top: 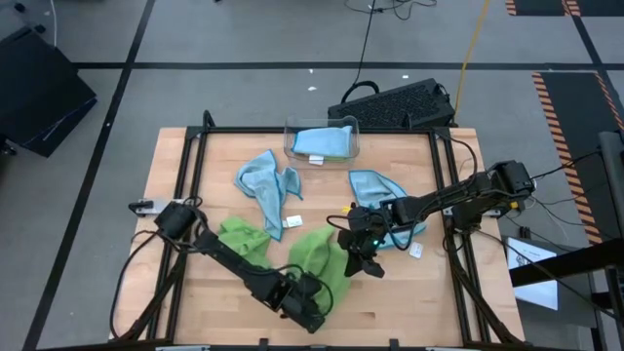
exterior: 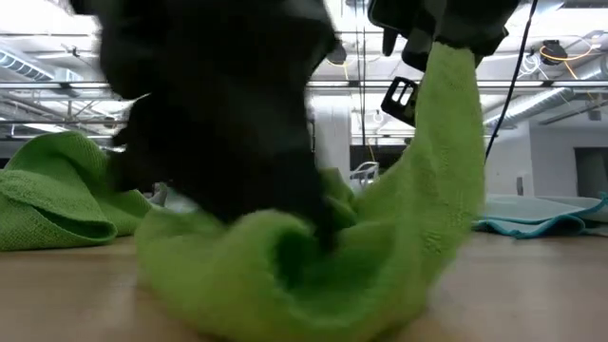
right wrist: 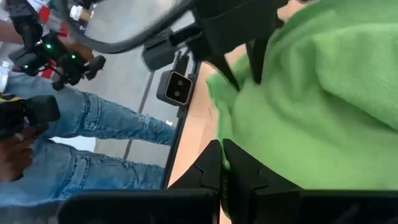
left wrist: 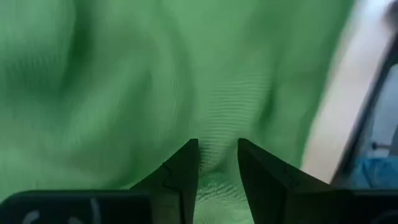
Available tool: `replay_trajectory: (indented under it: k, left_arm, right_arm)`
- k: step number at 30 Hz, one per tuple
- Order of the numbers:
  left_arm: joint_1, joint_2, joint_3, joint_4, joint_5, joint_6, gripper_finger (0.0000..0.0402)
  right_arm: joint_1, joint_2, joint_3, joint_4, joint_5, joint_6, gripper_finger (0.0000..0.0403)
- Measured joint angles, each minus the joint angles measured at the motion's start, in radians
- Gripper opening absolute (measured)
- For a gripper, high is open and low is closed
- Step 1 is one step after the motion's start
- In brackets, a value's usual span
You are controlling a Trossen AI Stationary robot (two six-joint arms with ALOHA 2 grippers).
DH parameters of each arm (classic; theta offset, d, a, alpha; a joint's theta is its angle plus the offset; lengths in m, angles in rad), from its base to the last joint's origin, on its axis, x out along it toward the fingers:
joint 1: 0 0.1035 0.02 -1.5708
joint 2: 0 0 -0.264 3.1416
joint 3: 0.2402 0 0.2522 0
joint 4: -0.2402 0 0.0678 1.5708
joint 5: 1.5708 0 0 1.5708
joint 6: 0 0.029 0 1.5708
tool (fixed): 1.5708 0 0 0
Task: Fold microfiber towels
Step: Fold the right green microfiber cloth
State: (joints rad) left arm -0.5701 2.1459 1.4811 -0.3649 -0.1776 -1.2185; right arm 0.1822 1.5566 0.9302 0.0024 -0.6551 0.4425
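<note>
A lime green microfiber towel point(top: 317, 255) lies bunched near the table's front middle, and one side of it is drawn up. My right gripper point(top: 363, 261) is shut on that raised side, above the table. My left gripper point(top: 317, 297) comes in from the near left and dips into the towel's near part, with cloth between its fingers point(left wrist: 186, 171). In the low view the towel point(exterior: 380, 256) rises to my right gripper point(exterior: 437, 43), and my left gripper point(exterior: 318, 223) is a dark mass sunk into its left part. My left gripper pinches a raised ridge of the towel point(left wrist: 217, 171) between its two fingers, slanting down from the near left. How many layers it has, I cannot tell. That part of the towel stays low on the table. My right gripper holds the towel's upper edge point(right wrist: 239, 171) between its shut fingers, coming from the table's right and slanting down. The cloth hangs below it in a broad strip point(exterior: 446, 142), and the towel's lower part rests on the table.
A second green towel point(top: 239, 239) lies crumpled at the left. One blue towel point(top: 268, 185) lies behind it and another point(top: 375, 190) under my right arm. A clear bin point(top: 322, 141) at the far edge holds a blue cloth. A person in jeans point(right wrist: 93, 124) stands at the near side of the table.
</note>
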Motion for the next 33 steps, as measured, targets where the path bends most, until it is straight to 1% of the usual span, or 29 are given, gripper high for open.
replay_trajectory:
  k: [4, 7, 11, 14, 18, 21, 24, 28, 30, 33]
  left_arm:
    - [-0.023, -0.003, 0.004, -0.116, 0.068, -0.082, 0.0113]
    - [-0.044, -0.027, 0.003, -0.212, 0.123, -0.105, 0.0113]
    - [-0.074, -0.073, 0.000, -0.266, 0.129, -0.104, 0.0113]
    - [-0.096, -0.125, 0.000, -0.284, 0.076, -0.103, 0.0113]
    - [-0.119, -0.162, 0.000, -0.289, -0.038, -0.077, 0.0113]
    - [-0.119, -0.191, 0.000, -0.281, -0.093, -0.068, 0.0113]
    - [-0.116, -0.197, 0.000, -0.261, -0.121, -0.032, 0.0113]
    - [-0.116, -0.184, 0.002, -0.212, -0.186, 0.059, 0.0113]
    - [-0.109, -0.159, 0.002, -0.202, -0.194, 0.069, 0.0113]
    - [-0.092, -0.118, 0.000, -0.210, -0.162, 0.037, 0.0113]
  right_arm:
    - [0.000, 0.000, 0.000, -0.009, 0.000, 0.022, 0.0000]
    - [0.000, 0.000, 0.000, -0.027, 0.001, 0.035, 0.0000]
    - [0.000, 0.002, 0.000, -0.053, 0.006, 0.055, 0.0000]
    - [0.000, 0.002, 0.000, -0.063, 0.010, 0.070, 0.0000]
    - [0.000, -0.003, 0.000, -0.064, 0.026, 0.077, 0.0000]
    - [0.000, -0.015, 0.000, -0.065, 0.032, 0.085, 0.0000]
    - [0.000, -0.036, -0.001, -0.067, 0.054, 0.099, 0.0000]
    - [0.000, -0.064, -0.001, -0.068, 0.087, 0.104, 0.0000]
    - [-0.002, -0.069, -0.001, -0.068, 0.104, 0.110, 0.0000]
    - [-0.006, -0.076, -0.001, -0.095, 0.105, 0.123, 0.0000]
